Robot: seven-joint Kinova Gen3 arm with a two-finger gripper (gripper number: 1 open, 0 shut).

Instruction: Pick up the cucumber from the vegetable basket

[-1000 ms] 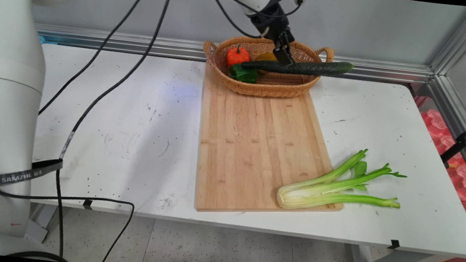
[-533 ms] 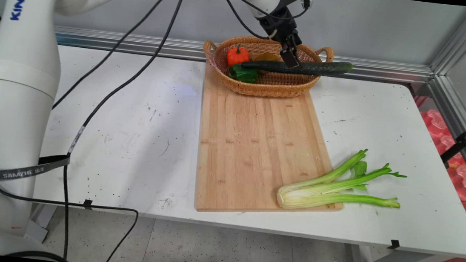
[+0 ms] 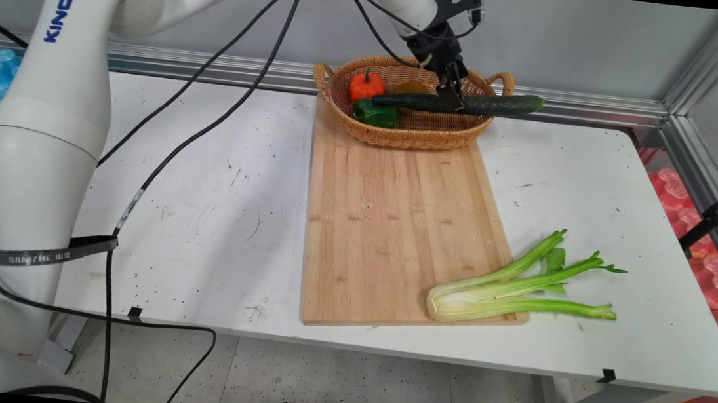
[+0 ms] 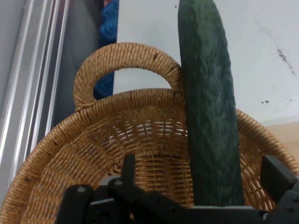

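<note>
While the white arm reaches in over the far end of the table, its black gripper (image 3: pixel 453 95) hangs down into the wicker basket (image 3: pixel 464 133), right at the dark green cucumber (image 3: pixel 506 104). From the hand camera the gripper (image 4: pixel 203 186) has its jaws spread wide, one finger (image 4: pixel 128 169) on one side and the other (image 4: pixel 278 177) on the far side, with the cucumber (image 4: pixel 208 107) lying between them; I cannot tell whether either finger touches it, and nothing is gripped. The cucumber runs lengthwise through the basket (image 4: pixel 56 163), and its end beyond the gripper sticks out over the rim next to the looped handle (image 4: pixel 122 53). On the other side of the gripper, inside the basket, sit an orange-red pepper (image 3: pixel 367 86) and a green pepper (image 3: pixel 374 113), with something yellowish-brown (image 3: pixel 409 87) just beside the fingers. The basket stands on the far end of a wooden cutting board (image 3: pixel 390 224). Well apart from the gripper, at the board's near corner, lies a bunch of celery (image 3: pixel 515 289), its base on the wood and its stalks out on the white table (image 3: pixel 201 199).
</note>
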